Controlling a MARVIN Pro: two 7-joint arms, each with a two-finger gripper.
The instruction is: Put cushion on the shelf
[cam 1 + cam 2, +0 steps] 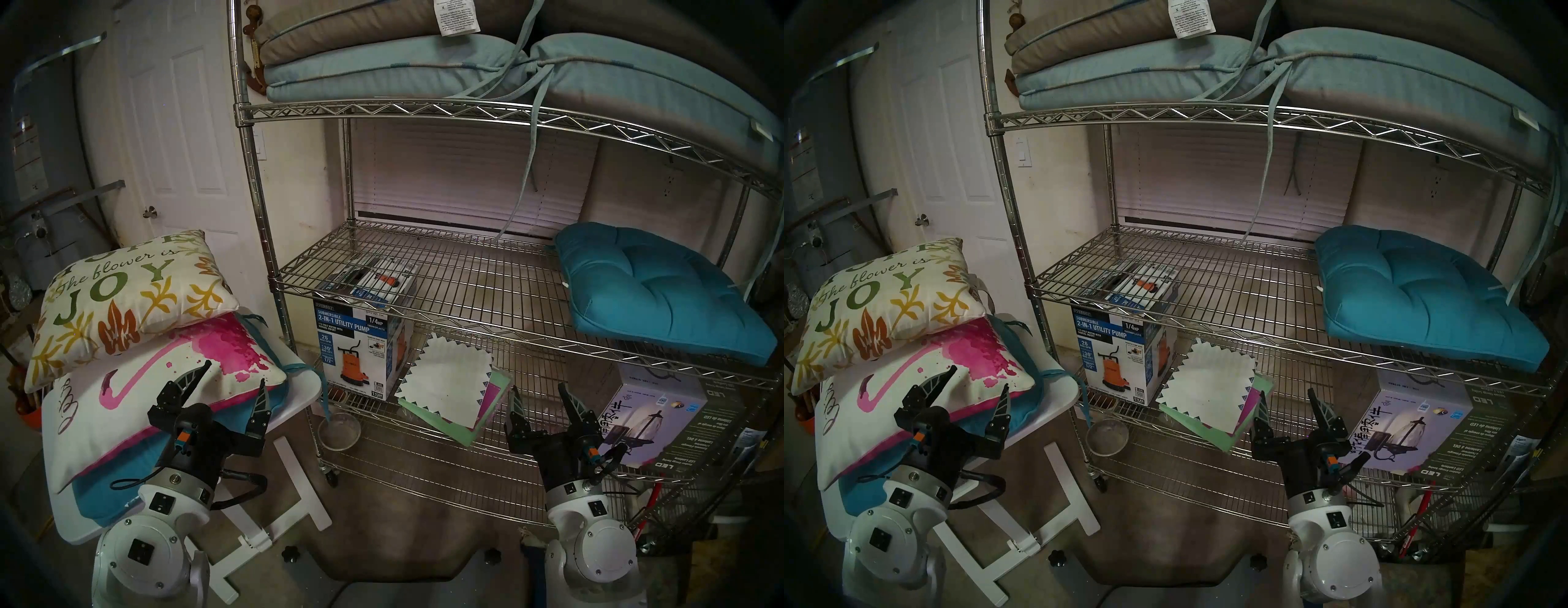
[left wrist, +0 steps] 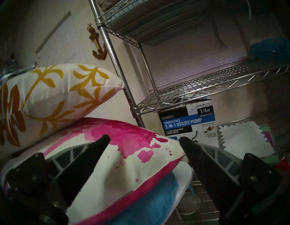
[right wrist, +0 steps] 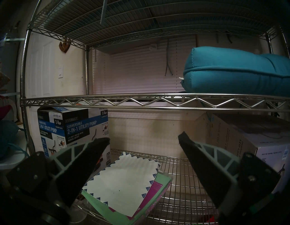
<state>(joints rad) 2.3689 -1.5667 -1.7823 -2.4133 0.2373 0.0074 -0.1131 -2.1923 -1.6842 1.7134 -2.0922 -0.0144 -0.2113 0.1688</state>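
here the shelf stands with a teal cushion lying on the right part of its middle tier. just left of the shelf, a small white counter carries a stack: a joy cushion on top, a pink flamingo cushion under it, and a blue cushion at the bottom. the left gripper hangs over the flamingo cushion, fingers spread wide and holding nothing. the right gripper, in front of the shelf's lower tier, is likewise spread wide and empty.
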